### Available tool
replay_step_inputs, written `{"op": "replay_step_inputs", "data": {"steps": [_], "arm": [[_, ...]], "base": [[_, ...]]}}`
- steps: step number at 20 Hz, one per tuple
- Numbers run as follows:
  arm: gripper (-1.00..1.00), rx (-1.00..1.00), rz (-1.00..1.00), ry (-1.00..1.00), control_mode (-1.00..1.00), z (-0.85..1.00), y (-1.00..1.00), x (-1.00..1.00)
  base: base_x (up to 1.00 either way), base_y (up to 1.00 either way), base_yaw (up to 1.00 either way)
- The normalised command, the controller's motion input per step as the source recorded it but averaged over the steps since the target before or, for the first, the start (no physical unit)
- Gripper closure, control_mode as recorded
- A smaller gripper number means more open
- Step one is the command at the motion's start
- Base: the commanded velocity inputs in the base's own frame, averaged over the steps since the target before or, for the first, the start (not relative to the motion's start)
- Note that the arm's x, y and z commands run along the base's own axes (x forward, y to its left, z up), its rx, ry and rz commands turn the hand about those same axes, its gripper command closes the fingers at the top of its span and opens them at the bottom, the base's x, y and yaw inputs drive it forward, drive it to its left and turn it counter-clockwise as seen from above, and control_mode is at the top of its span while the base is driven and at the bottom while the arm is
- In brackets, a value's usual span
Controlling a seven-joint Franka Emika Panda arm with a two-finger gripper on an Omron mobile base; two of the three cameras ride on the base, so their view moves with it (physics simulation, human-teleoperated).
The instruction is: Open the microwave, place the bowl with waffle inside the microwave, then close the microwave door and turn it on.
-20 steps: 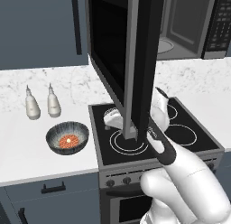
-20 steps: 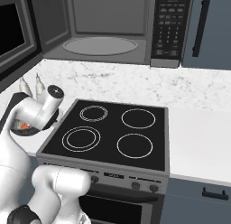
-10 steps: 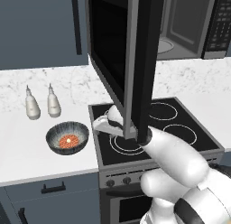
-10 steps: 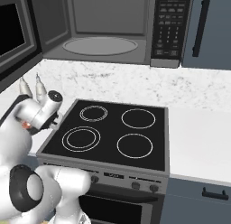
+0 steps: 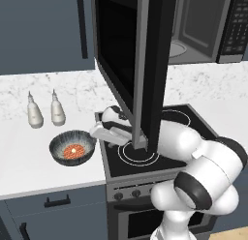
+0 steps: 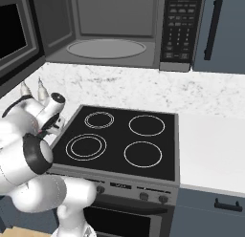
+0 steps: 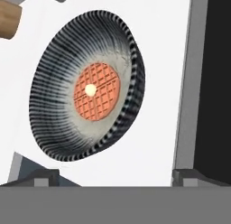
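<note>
The dark grey bowl point(image 5: 72, 148) sits on the white counter left of the stove, with the orange-red waffle point(image 5: 73, 150) flat in its middle. My gripper point(image 5: 95, 133) hovers just right of and above the bowl's rim, pointing at it. In the hand view the bowl point(image 7: 88, 110) and waffle point(image 7: 96, 91) lie straight ahead, and my gripper point(image 7: 115, 179) stands open with nothing between its tips. The microwave point(image 6: 115, 30) shows its grey cavity, and the microwave door point(image 5: 140, 65) is swung wide out over the stove.
Two white bottles point(image 5: 46, 113) stand on the counter behind the bowl. The black four-ring stove point(image 6: 119, 140) lies right of the bowl, under the open door. The keypad point(image 6: 177, 30) is at the microwave's right. Bare counter point(image 6: 210, 145) stretches right of the stove.
My arm has swung left and lower, carrying the hand from over the stove's left rings to the stove's left edge beside the bowl. The bowl and door have stayed put.
</note>
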Motion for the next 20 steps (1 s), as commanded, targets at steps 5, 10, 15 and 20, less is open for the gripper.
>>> {"op": "replay_step_inputs", "data": {"steps": [5, 10, 15, 20], "arm": [[-1.0, 0.0, 0.0, 0.05, -1.0, -0.4, 0.0, 0.44], [-1.0, -0.02, 0.0, 0.03, -1.0, -0.32, 0.2, 0.21], [-1.0, -0.02, 0.0, 0.01, -1.0, -0.18, 0.23, 0.31], [-1.0, -0.01, 0.0, 0.0, -1.0, -0.32, 0.06, 0.19]], "base": [[0.0, 0.0, 0.0], [0.0, 0.0, 0.0], [0.0, 0.0, 0.0], [0.0, 0.0, 0.0]]}}
